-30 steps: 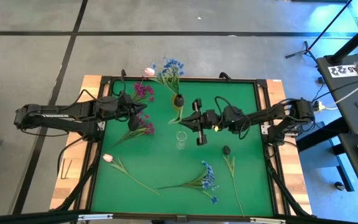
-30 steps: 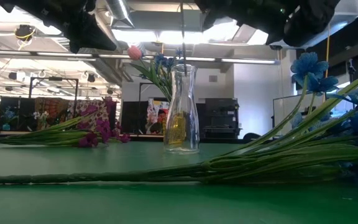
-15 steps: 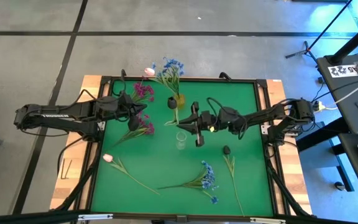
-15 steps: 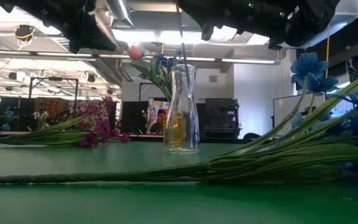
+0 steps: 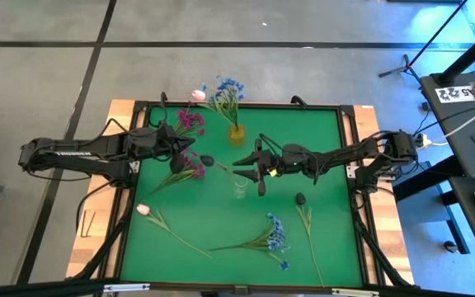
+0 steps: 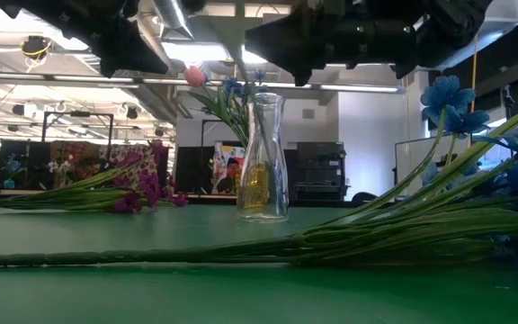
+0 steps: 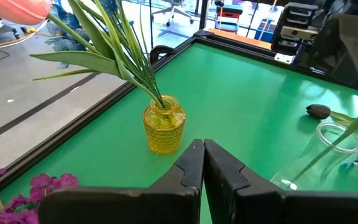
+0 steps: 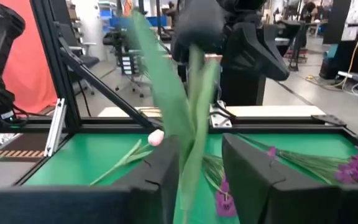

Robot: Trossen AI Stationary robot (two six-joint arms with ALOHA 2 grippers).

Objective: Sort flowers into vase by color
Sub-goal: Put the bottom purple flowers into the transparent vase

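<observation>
Letting go of a dark-budded flower's green stem with the right gripper's (image 5: 248, 172) fingers (image 8: 247, 180), above the clear vase (image 5: 240, 187); left gripper's (image 7: 202, 163) fingers pressed together.

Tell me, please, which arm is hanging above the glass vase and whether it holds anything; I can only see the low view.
Observer: That is the right gripper. It is opening around the stem of the dark-bud flower, and the bud points toward the left arm.
Operator: Thank you. Where is the left arm, and is it carrying a flower?
Observer: The left gripper is shut with nothing in it. It hangs over the left side of the table by the magenta flowers.
</observation>
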